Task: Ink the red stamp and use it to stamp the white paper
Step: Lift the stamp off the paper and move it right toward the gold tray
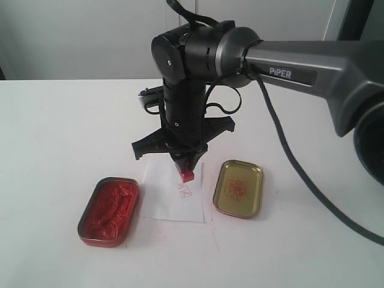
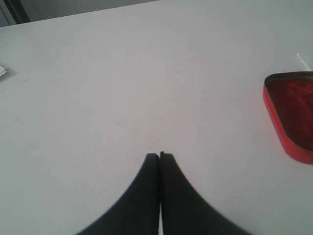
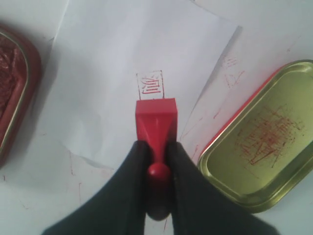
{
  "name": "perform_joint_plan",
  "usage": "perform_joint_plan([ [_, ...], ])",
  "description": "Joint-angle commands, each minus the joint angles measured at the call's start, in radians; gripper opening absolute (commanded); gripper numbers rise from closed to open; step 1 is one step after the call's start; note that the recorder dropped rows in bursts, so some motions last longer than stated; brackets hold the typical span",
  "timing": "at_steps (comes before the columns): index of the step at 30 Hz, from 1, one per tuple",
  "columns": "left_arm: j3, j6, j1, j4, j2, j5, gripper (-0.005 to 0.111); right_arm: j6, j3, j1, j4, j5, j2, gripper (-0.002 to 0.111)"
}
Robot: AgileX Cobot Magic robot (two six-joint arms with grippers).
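Note:
My right gripper [image 1: 185, 162] [image 3: 157, 145] is shut on the handle of the red stamp [image 1: 188, 174] [image 3: 155, 120], holding it upright just above the white paper [image 1: 174, 195] [image 3: 122, 78]. A red stamped mark [image 1: 185, 191] [image 3: 149, 85] shows on the paper right beside the stamp's square base. The tin of red ink paste [image 1: 110, 210] [image 3: 12, 88] [image 2: 292, 110] lies left of the paper. My left gripper [image 2: 159, 155] is shut on nothing, above bare tabletop; it is out of the exterior view.
A gold tin lid [image 1: 239, 188] [image 3: 261, 142] with red smears lies right of the paper. Faint red marks stain the table [image 1: 54, 132] around the sheet. The right arm [image 1: 288, 66] reaches in from the right, its cable [image 1: 300, 174] hanging over the table.

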Motion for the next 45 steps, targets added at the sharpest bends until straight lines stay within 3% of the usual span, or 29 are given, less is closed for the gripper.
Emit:
perform_joint_plan([
  [1, 0.003, 0.003, 0.001, -0.003, -0.003, 0.001, 0.000, 0.000, 0.002, 0.002, -0.010, 0.009, -0.018, 0.000],
  [17, 0.003, 0.003, 0.001, -0.003, -0.003, 0.001, 0.000, -0.044, 0.002, -0.003, -0.004, 0.019, -0.036, 0.000],
  [29, 0.003, 0.003, 0.001, -0.003, -0.003, 0.001, 0.000, -0.146, 0.003, -0.087, 0.141, -0.004, -0.094, 0.000],
  [40, 0.003, 0.003, 0.001, -0.003, -0.003, 0.001, 0.000, -0.362, 0.008, -0.301, 0.415, -0.062, -0.097, 0.000],
  [45, 0.003, 0.003, 0.001, -0.003, -0.003, 0.001, 0.000, -0.498, 0.104, -0.421, 0.606, -0.145, -0.097, 0.000],
])
